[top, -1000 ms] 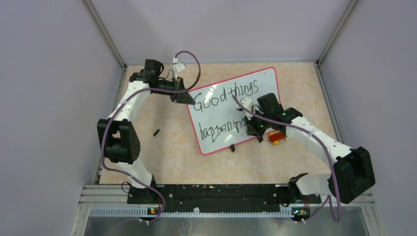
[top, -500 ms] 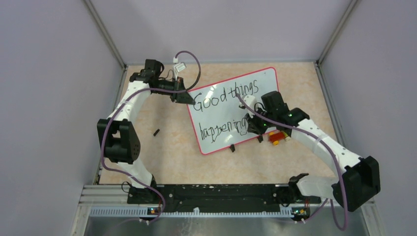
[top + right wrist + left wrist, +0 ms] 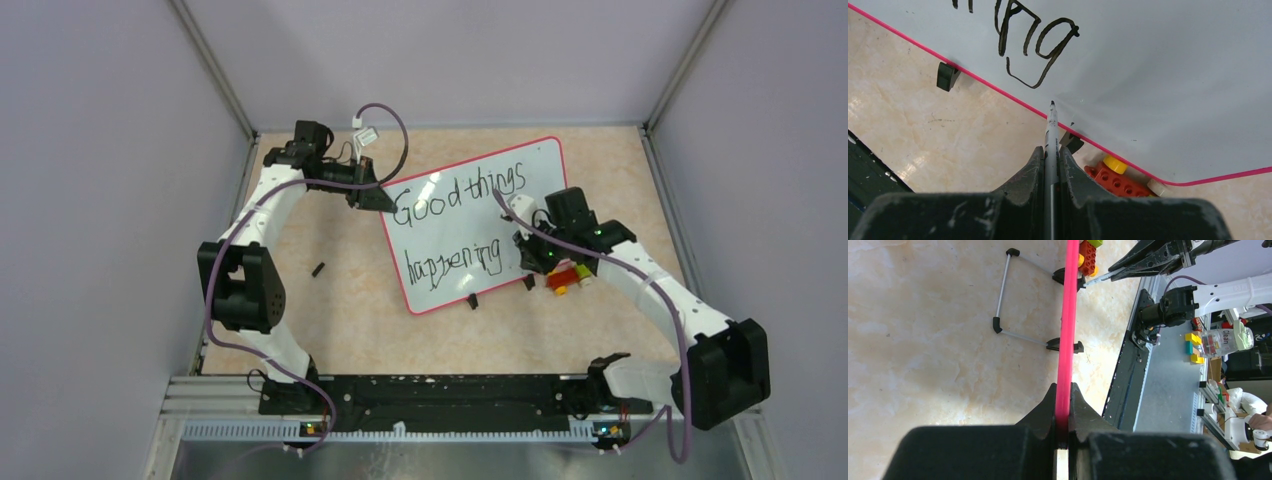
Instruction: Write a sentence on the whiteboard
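1. Red-framed and glossy white, the whiteboard (image 3: 540, 170) slants up from the tabletop (image 3: 340, 320). The sentence (image 3: 458, 193) is in black, "Good things" above "happening", and the part of the board past the last letters is blank.
2. The left claw (image 3: 1063, 390) is clamped on the board's red frame (image 3: 1068, 315) at the corner beside the "G". The frame runs straight away from its jaws.
3. The right claw (image 3: 1050, 150) is closed on a marker (image 3: 1050, 130) at the board's lower edge, just past the final "g".
4. Key relation: the marker's long axis continues the line of the claw and points across the frame into the board. Its tip sits just inside the frame, below the tail of the "g". Whether it touches the surface cannot be told.
5. Judgement: the right arm is the nearer to the blank area, which lies ahead of the tip.
6. Toy bricks (image 3: 563, 278) lie just outside the frame, beside the right claw.
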Action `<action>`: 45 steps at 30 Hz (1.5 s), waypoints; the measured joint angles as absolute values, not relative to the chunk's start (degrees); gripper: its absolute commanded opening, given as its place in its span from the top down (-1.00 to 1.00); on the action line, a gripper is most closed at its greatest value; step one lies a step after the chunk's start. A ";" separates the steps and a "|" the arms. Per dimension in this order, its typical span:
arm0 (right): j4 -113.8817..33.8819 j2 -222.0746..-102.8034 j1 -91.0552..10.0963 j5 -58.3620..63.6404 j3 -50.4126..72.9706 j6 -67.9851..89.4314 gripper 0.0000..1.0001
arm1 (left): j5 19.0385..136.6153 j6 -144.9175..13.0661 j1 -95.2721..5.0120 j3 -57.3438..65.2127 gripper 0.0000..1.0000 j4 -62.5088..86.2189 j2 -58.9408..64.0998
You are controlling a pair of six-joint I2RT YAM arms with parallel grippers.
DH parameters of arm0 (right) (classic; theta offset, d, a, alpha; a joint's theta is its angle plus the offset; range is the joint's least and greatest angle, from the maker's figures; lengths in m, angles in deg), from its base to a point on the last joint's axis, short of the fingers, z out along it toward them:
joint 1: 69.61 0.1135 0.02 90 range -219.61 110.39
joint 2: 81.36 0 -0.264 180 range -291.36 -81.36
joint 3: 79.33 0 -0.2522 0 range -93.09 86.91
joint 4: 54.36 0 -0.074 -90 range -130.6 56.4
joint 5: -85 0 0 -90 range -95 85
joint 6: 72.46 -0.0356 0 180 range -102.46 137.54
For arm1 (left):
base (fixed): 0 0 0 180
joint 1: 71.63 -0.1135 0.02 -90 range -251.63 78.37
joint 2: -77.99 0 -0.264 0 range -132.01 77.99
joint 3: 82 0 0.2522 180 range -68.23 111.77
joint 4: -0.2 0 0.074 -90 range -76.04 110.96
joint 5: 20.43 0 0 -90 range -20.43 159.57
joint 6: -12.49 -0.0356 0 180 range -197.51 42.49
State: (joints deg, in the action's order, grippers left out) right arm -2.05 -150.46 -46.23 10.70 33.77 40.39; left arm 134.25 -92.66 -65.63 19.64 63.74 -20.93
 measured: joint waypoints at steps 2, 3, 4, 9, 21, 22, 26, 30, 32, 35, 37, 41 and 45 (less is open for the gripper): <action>-2.53 -150.90 -46.23 10.64 33.77 40.37 1.00 | 134.25 -92.66 -65.63 19.64 1.00 63.76 -20.93; -2.82 -151.07 -46.23 10.64 33.77 40.35 1.00 | 134.25 -92.66 -65.63 19.64 1.00 63.74 -20.93; -3.14 -151.22 -46.23 10.64 33.77 40.32 1.00 | 134.25 -92.68 -65.63 19.64 1.00 63.76 -20.93; -4.45 -152.12 -46.23 10.27 33.77 40.32 1.00 | 134.25 -92.66 -65.63 19.64 1.00 63.74 -20.93; -3.38 -152.75 -46.25 10.09 33.64 40.52 1.00 | 134.25 -92.68 -65.63 19.64 1.00 63.74 -20.93; -3.19 -152.75 -46.27 10.09 33.53 40.54 1.00 | 134.25 -92.68 -65.63 19.64 1.00 63.74 -20.93; -2.03 -152.75 -46.27 11.18 32.11 40.50 1.00 | 134.25 -92.64 -65.63 19.64 1.00 63.72 -20.93; -0.67 -152.25 -46.27 13.78 28.46 40.26 1.00 | 134.25 -92.60 -65.63 19.73 0.69 63.74 -20.93; -0.13 -151.77 -46.27 15.16 26.25 39.97 1.00 | 133.55 -92.62 -65.59 19.99 0.51 63.67 -20.93; 0.27 -151.38 -46.27 17.26 23.04 39.34 1.00 | 131.10 -92.79 -65.59 20.36 0.24 62.05 -20.93; 0.35 -151.38 -46.27 18.53 21.35 38.75 1.00 | 129.97 -93.03 -65.59 20.82 0.05 61.20 -20.93; 0.33 -151.38 -46.27 21.13 19.30 37.24 1.00 | 128.81 -93.25 -65.61 22.15 -0.27 60.42 -20.91; 0.11 -151.38 -46.27 23.31 18.49 35.82 1.00 | 128.33 -93.54 -66.05 24.21 -0.61 60.74 -20.91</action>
State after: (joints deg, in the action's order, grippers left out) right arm 0.11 -151.38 -46.27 23.31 18.49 35.82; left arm 128.33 -93.54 -66.05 24.21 60.74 -20.91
